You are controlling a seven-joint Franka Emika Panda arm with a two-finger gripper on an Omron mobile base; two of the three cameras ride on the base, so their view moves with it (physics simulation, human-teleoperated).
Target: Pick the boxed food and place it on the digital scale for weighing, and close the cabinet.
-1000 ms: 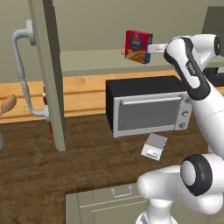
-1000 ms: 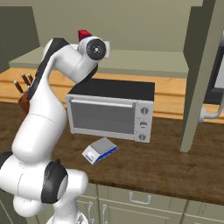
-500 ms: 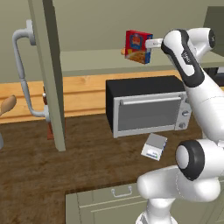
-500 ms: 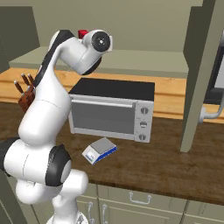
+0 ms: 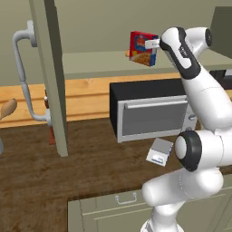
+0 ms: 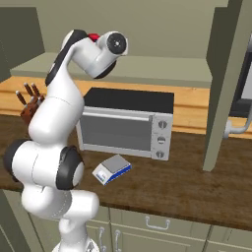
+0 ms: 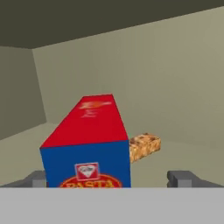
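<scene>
Advanced end effector (image 7: 107,177) — boxed food (image 7: 87,142) between open fingers.

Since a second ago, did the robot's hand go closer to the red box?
Yes. In the left base view the gripper has slid left along the cabinet shelf, right up to the boxed food, which stays put.

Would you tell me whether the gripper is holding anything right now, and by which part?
Nothing is held: the gripper is open, its fingertips either side of the boxed food.

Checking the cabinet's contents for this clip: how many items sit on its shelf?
2: the boxed food upright just ahead of the open pincer, and a small brown lump behind it. Others may be hidden behind the box.
</scene>
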